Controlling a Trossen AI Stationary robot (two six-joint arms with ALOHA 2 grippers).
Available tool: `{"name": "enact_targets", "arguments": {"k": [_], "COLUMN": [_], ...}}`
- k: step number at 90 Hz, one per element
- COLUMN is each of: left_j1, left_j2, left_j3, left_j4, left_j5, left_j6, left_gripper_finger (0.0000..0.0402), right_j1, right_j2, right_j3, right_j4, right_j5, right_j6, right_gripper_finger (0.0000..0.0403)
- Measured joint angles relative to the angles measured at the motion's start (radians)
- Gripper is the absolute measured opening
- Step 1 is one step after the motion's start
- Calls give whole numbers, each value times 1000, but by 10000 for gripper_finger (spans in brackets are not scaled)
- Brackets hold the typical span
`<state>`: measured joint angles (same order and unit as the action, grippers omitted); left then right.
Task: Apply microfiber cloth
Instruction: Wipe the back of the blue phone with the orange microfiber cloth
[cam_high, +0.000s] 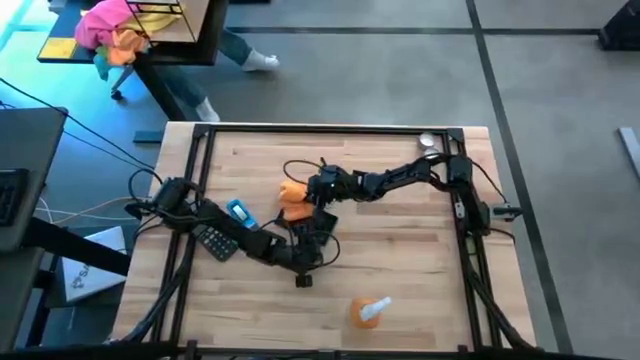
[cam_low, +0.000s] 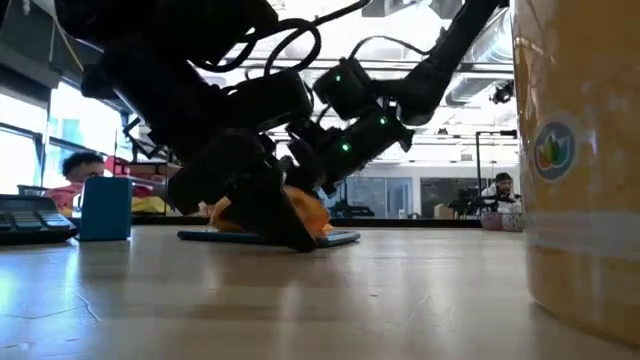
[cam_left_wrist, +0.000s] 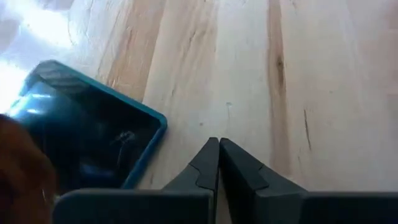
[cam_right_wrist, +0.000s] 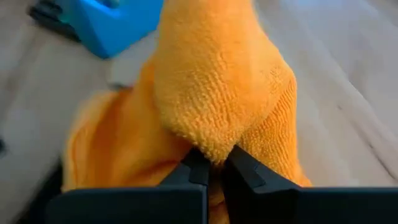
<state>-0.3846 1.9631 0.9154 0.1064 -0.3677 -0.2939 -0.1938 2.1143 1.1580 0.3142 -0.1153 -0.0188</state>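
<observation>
Microfiber cloth (cam_right_wrist: 217, 93): bright orange, plain, looped texture; tablet (cam_left_wrist: 81, 134): dark screen, teal-blue rim; table (cam_high: 400, 260): pale wood, brown grain streaks; spray bottle (cam_high: 368, 312): orange liquid; both arms dark

microfiber cloth (cam_high: 293, 201): bright orange, soft nubbly weave, plain. bunched and folded, one fold pinched up. lies near the table's middle, over the edge of a dark flat tablet.

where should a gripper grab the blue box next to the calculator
Judging from the views, grip the blue box across its two narrow vertical sides, coming straight down from above. It stands upright with its top free, and the calculator lies flat close beside it, so a low sideways approach looks crowded.
</observation>
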Motion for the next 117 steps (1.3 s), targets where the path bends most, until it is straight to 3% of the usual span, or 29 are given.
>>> {"name": "enact_targets", "arguments": {"k": [19,34,52,58,76,82,100,117], "left_j1": [-38,-66,-84,-72,34,83,231,292], "left_j2": [-78,-183,-302,-322,-326,-326,-321,-338], "left_j3": [-6,-9,-27,-81,-251,-274,-281,-233], "left_j4": [-101,-293,-586,-541,-279,-219,3,-4], "left_j5": [1,1,-123,-155,-111,-104,-148,-22], "left_j6": [-34,-107,-241,-252,-271,-211,57,124], "left_gripper_finger": [0,0,0,0,0,0,0,0], "right_j1": [10,25,59,77,134,149,157,155], "right_j2": [-61,-193,-338,-350,-356,-356,-356,-356], "right_j3": [-101,-218,-287,-293,-288,-288,-288,-288], "right_j4": [-60,-93,-54,-49,-15,-12,-10,-18], "right_j5": [9,117,191,191,205,240,334,450], "right_j6": [-7,-5,35,45,48,67,90,149], "right_gripper_finger": [0,0,0,0,0,0,0,0]}}
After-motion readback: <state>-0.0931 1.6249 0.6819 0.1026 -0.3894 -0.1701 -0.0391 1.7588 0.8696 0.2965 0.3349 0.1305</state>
